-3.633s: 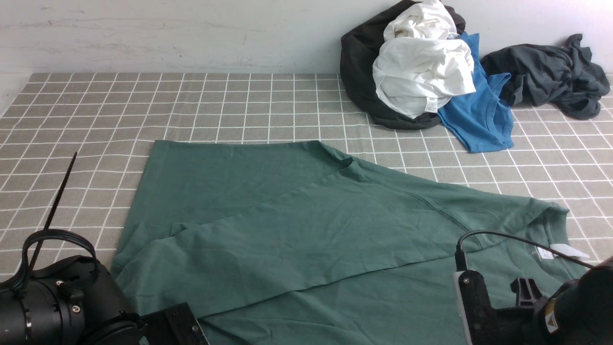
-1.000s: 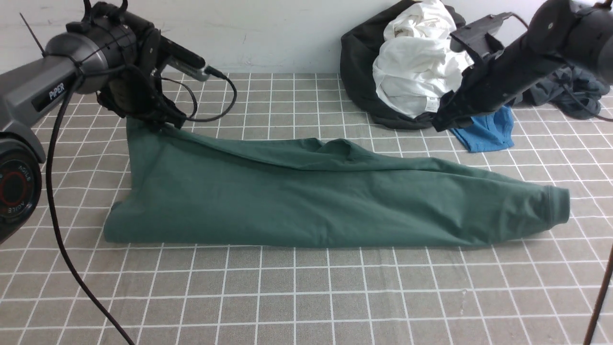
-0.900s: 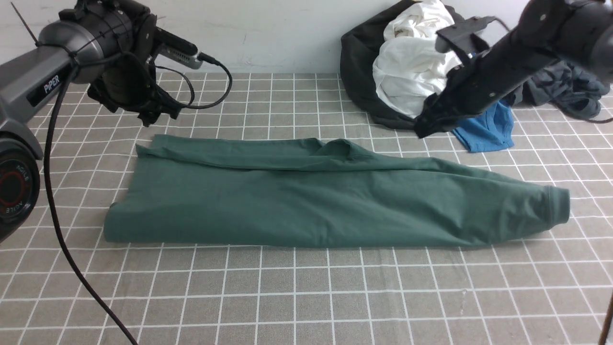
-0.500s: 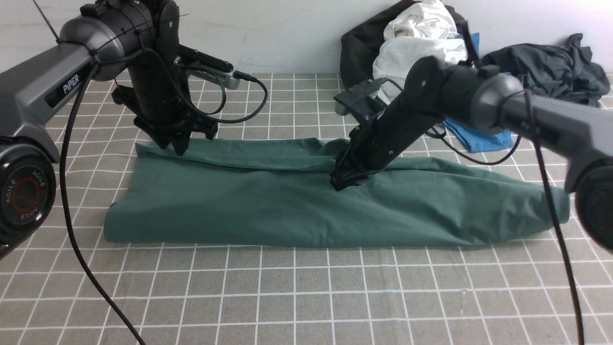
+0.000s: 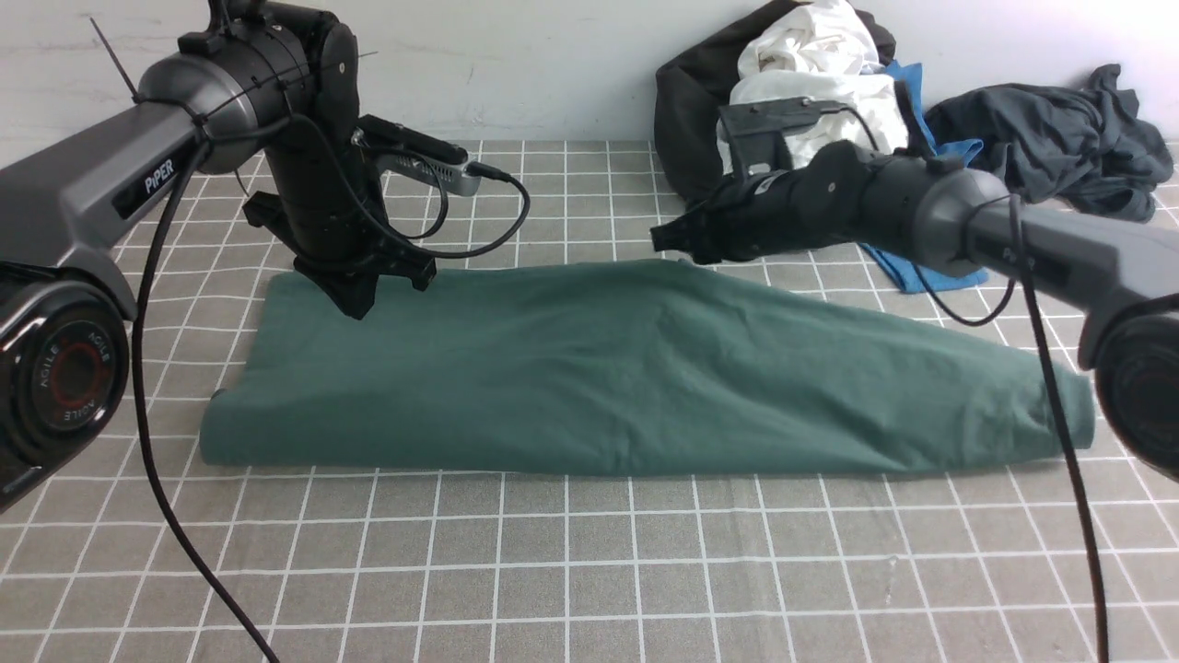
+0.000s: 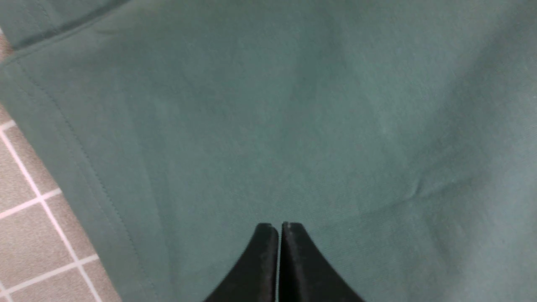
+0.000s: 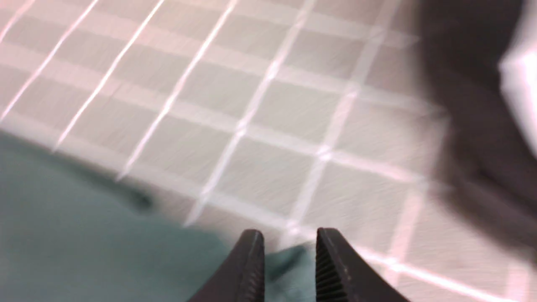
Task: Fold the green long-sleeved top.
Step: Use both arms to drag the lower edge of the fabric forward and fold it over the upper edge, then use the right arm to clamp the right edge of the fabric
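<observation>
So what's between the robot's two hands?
Front view: the far edge of the green top and bare checked tablecloth, from left hand to right hand.

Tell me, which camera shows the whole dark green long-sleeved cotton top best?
The front view: the dark green long-sleeved cotton top lies there end to end, folded into a long strip. The left wrist view shows only close-up cloth with a stitched hem; the blurred right wrist view catches just one edge.

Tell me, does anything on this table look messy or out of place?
Mainly the far right corner: a white garment, a blue shirt and a dark grey garment lie crumpled in heaps by the wall. The green top is folded but lopsided, narrowing rightward.
</observation>
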